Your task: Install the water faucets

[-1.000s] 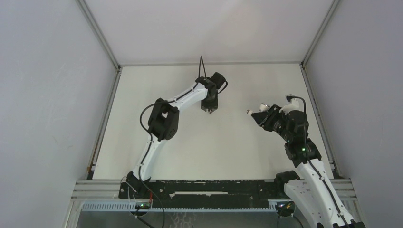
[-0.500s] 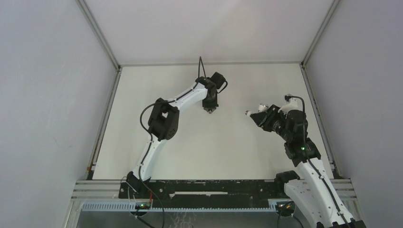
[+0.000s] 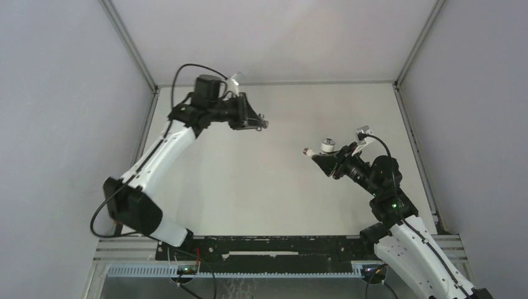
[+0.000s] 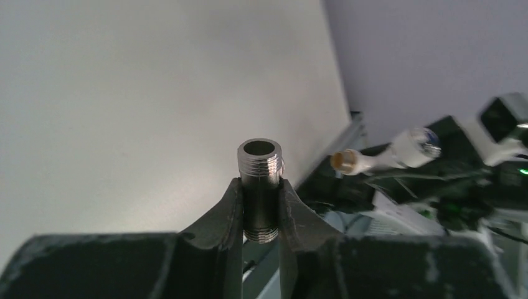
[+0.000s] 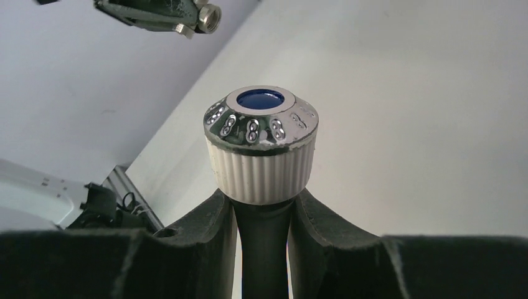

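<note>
My left gripper [image 3: 256, 122] is raised at the back left, points right, and is shut on the short grey metal threaded fitting [image 3: 264, 124]. In the left wrist view the fitting [image 4: 259, 163] stands upright between the fingers [image 4: 231, 202], open bore up. My right gripper [image 3: 324, 159] is shut on the white tap piece [image 3: 326, 147], whose spout [image 3: 307, 151] points left toward the fitting. In the right wrist view the tap's ribbed white knob [image 5: 261, 163], chrome-topped with a blue centre, sits above my right gripper [image 5: 261, 200]. A gap separates the two parts.
The white table [image 3: 274, 193] lies below both arms, bounded by grey walls and aluminium posts [image 3: 129, 43]. A black rail [image 3: 268, 246] runs along the near edge. The left gripper shows at the top left of the right wrist view [image 5: 187, 15].
The left arm swung up from mid-table to the back left, and its gripper now points right. The right gripper moved left toward it with the tap.
</note>
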`<action>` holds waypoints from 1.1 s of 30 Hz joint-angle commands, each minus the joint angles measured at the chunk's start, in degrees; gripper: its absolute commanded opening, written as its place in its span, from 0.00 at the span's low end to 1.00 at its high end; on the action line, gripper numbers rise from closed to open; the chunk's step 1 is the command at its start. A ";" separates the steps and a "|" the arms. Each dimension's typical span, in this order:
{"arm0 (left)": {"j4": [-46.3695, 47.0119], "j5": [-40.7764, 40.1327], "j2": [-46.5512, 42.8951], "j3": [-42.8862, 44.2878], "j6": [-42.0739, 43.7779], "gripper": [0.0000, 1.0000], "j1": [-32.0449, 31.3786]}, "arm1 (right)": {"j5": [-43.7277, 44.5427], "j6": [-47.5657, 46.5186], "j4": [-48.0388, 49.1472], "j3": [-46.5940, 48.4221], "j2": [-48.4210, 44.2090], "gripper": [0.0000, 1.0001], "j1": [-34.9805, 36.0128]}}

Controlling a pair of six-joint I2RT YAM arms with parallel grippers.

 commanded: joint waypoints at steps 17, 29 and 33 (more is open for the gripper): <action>7.81 44.93 -22.76 -20.79 -15.53 0.00 4.90 | 42.72 -53.78 31.39 -1.78 2.86 0.00 51.59; -0.75 41.54 -28.86 -26.57 -1.41 0.00 2.57 | 55.26 -81.95 34.24 -6.13 3.77 0.00 66.07; -4.08 43.62 -27.90 -26.64 -1.40 0.00 1.94 | 54.35 -80.77 33.85 -6.24 2.85 0.00 68.55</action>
